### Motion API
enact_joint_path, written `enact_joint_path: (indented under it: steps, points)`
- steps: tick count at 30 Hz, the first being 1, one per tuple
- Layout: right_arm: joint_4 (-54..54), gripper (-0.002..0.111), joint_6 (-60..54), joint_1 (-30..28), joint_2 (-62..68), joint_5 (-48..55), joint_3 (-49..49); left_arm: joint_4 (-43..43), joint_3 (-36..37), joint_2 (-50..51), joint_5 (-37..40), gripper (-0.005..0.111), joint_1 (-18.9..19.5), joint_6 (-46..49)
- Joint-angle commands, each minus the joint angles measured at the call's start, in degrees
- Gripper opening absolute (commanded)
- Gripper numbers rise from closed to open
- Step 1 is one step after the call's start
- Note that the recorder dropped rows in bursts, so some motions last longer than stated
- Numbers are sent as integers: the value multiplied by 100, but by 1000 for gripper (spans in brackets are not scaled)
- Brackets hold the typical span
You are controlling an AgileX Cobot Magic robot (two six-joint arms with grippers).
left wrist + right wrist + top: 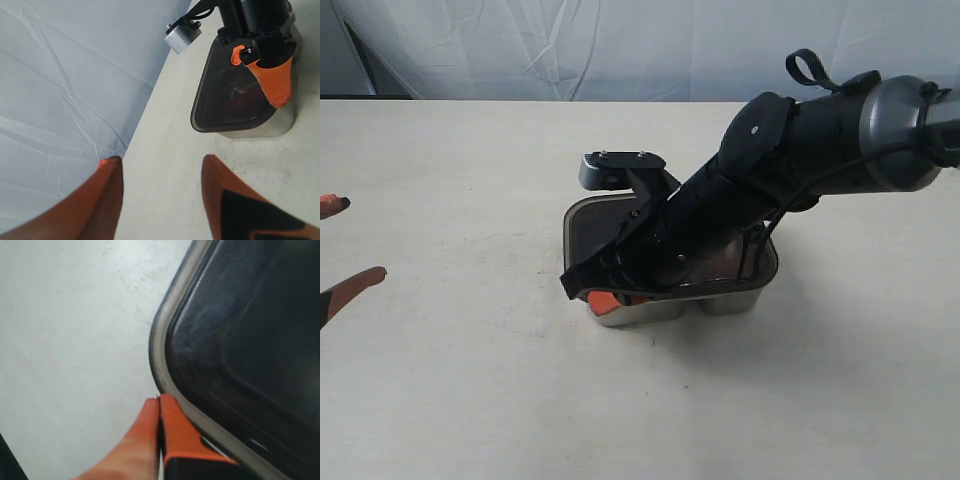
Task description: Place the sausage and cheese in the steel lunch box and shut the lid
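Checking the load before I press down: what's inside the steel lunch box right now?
The dark lid covers the steel lunch box, with the right claw shut at its rim. Through the tint, the sausage and cheese cannot be made out.

**Bright steel, glossy lid, matt counter**

The steel lunch box [642,314] is polished, mirror-bright metal. Its lid [227,95] is dark, glossy and see-through, probably plastic, with a duller pale rim. The counter [470,380] is matt and faintly scuffed. The backdrop [65,75] is creased cloth.
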Motion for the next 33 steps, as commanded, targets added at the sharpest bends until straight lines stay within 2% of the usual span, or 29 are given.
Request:
enact_joint_path:
  steps: [1,17,20,22,24,25,28,30,33]
  points:
    - [-70,-1,87,-2,53,-174,-42,-122,-22,27,-14,47,-11,-58]
    - [-93,-1,87,-2,-481,717,-65,-98,-22,27,-15,46,-11,-72]
    - [-124,-1,87,-2,-645,888,-65,-84,-22,27,-15,36,-11,-289]
    - [-270,-1,87,-2,-757,1107,-65,-84,-22,27,-15,22,-11,-534]
    - [-598,-1,226,-2,-948,1448,-65,-96,-22,64,-121,4,-11,-974]
    - [-746,-1,300,-2,-1048,1506,-65,-106,-22,123,-198,0,-11,-1280]
    - [-1858,-1,1176,-2,-1485,1387,-65,-277,-33,642,-451,0,-11,-2282]
    - [-3077,-1,2131,-102,-1764,1189,-65,-806,-172,1184,-452,0,-11,-2324]
    - [-4023,-1,2889,-381,-1925,1120,-65,-1874,-470,1907,-452,0,-11,-2324]
